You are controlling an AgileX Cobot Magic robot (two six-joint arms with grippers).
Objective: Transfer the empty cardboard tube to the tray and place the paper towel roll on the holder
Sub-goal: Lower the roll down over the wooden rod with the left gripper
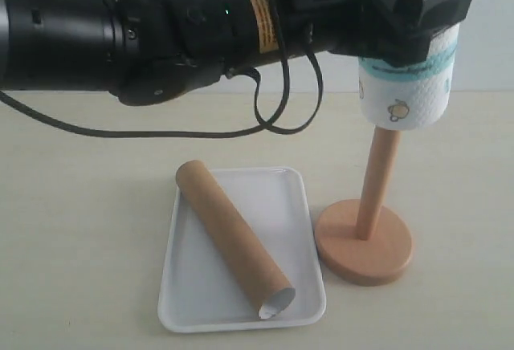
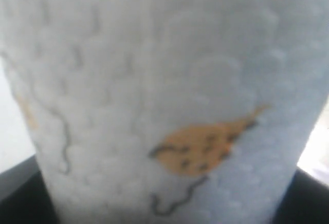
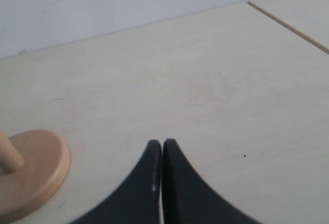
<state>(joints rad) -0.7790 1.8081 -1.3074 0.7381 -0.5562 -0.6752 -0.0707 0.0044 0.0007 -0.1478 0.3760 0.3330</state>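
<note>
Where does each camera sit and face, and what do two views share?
Exterior: off-arm, looking down at tray, cardboard tube, holder; left gripper holds paper towel roll on the pole.
Left wrist: faces the roll close up; gripper edges.
Right wrist: low over table; shut right gripper, holder base.
Shared: holder, exterior and right wrist.

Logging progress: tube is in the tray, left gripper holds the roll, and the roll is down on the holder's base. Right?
Not quite. The exterior view shows the roll high on the holder, well clear of its base. The rest holds: the tube lies in the tray, and the left gripper holds the roll.
</note>
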